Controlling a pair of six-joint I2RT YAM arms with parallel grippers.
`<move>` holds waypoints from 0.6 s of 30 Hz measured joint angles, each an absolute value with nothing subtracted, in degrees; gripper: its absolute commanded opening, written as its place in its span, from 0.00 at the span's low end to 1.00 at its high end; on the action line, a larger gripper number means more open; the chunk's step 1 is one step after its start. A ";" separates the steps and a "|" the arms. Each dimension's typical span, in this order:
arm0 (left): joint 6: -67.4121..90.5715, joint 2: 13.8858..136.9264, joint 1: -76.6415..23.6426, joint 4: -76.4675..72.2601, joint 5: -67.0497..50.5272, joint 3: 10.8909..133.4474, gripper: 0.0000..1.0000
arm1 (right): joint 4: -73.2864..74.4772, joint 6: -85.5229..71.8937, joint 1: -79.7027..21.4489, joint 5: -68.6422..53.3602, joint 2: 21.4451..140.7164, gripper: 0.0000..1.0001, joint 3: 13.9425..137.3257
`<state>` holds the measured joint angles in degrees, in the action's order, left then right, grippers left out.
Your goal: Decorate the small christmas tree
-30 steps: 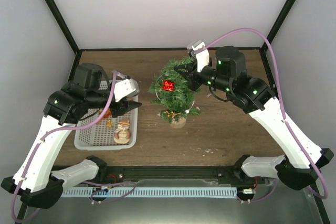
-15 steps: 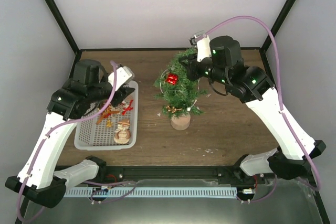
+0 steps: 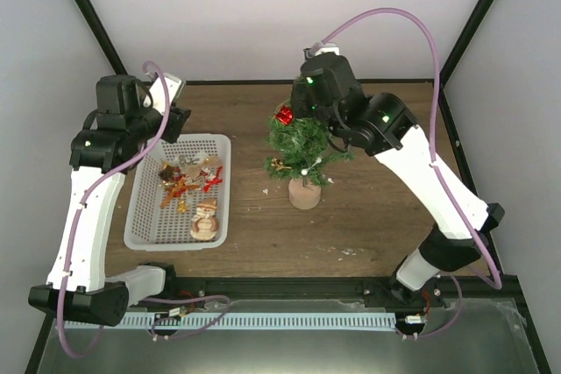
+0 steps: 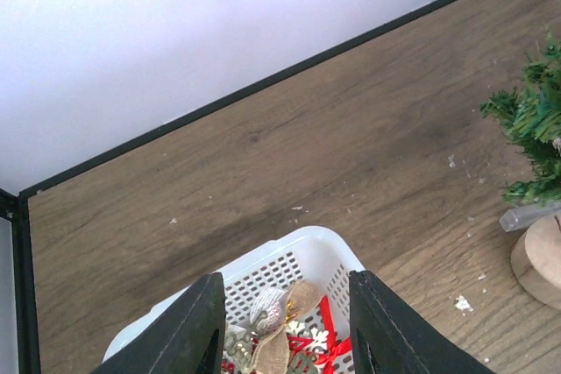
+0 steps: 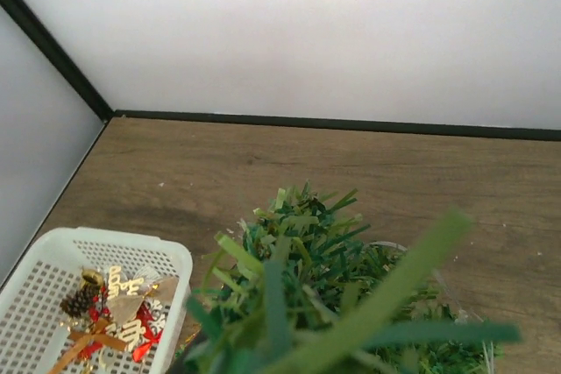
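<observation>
Setting: wooden table (image 3: 377, 216) seen from above, white walls behind, two white-and-black arms rising from the bottom edge.
Tree position: small christmas tree (image 3: 305, 148) just right of centre in the overhead frame, upright, its round tan base (image 3: 304, 195) resting on the table.
Tree trimmings: red gift box (image 3: 284, 116) near the top on the left side; gold bow (image 3: 280, 164) lower down, also on the left.
Right arm: right gripper (image 3: 305, 111) down in the treetop from the upper right; fingers hidden under the wrist and the needles, so apart or closed cannot be told.
Right wrist view: blurred green needles filling the lower centre (too close to be sharp), white basket (image 5: 181, 304) in the lower left corner.
Left arm: left gripper (image 4: 285, 282) in the upper left of the overhead frame, over the far end of the basket; fingers (image 4: 206, 330) spread apart, the basket's far corner showing in the gap.
Basket: perforated walls, left of centre in the overhead frame, apart from the tree.
Basket contents: snowman figure (image 3: 204, 218) at the lower end; tangle of red and gold ornaments (image 3: 186, 179) in the upper half.
Left wrist view: tree and base at the right edge, brown wood across the middle.
</observation>
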<state>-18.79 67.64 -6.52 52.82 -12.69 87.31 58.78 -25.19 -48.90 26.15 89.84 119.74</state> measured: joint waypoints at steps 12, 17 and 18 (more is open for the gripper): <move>-15.97 66.96 -6.39 50.72 -15.20 86.37 0.39 | 61.14 -36.99 -51.24 38.28 94.50 0.01 124.14; -15.00 67.22 -6.39 50.52 -16.73 85.97 0.39 | 60.93 -37.34 -53.58 42.74 95.90 0.01 124.97; -14.98 67.22 -6.39 50.48 -16.93 85.97 0.39 | 60.99 -37.34 -53.95 43.75 96.68 0.01 125.89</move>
